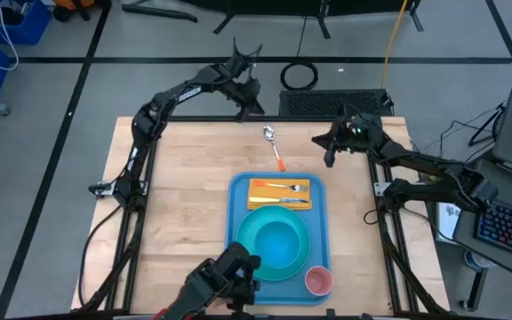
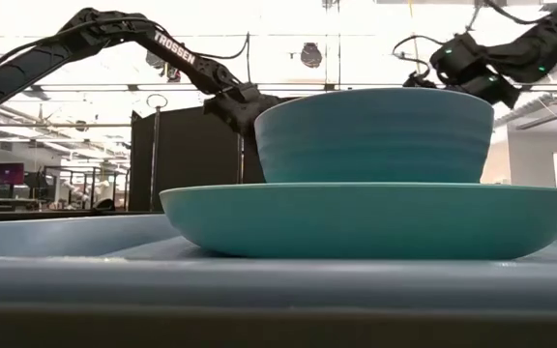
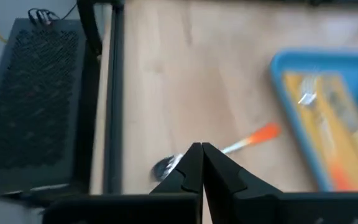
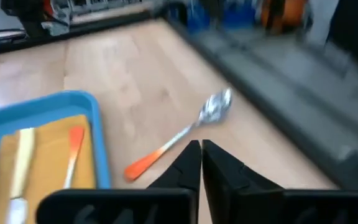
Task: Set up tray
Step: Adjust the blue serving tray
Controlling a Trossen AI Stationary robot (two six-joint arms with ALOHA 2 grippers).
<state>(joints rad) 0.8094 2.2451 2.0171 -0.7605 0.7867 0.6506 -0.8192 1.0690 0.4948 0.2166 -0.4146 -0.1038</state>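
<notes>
My left hand (image 1: 254,105) hangs above the far edge of the bench (image 1: 185,196), up and left of the tray (image 1: 240,191), its fingers pressed together with nothing between them; past them I see the spoon (image 3: 229,148) on the wood. The spoon (image 1: 274,147) lies on the bench just beyond the tray's far rim, bowl away from the tray, orange handle toward it. The tray sits on the bench's middle toward its near edge. Inside it, at the far end, a yellow napkin (image 1: 278,193) carries a fork (image 1: 283,187) and a knife (image 1: 278,201); nearer, a bowl (image 1: 281,242) stands in a plate (image 1: 254,233), and a pink cup (image 1: 318,281) stands in the tray's near right corner. My right hand (image 1: 329,158) hovers beyond the tray's far right corner, right of the spoon, fingers closed and gripping nothing.
</notes>
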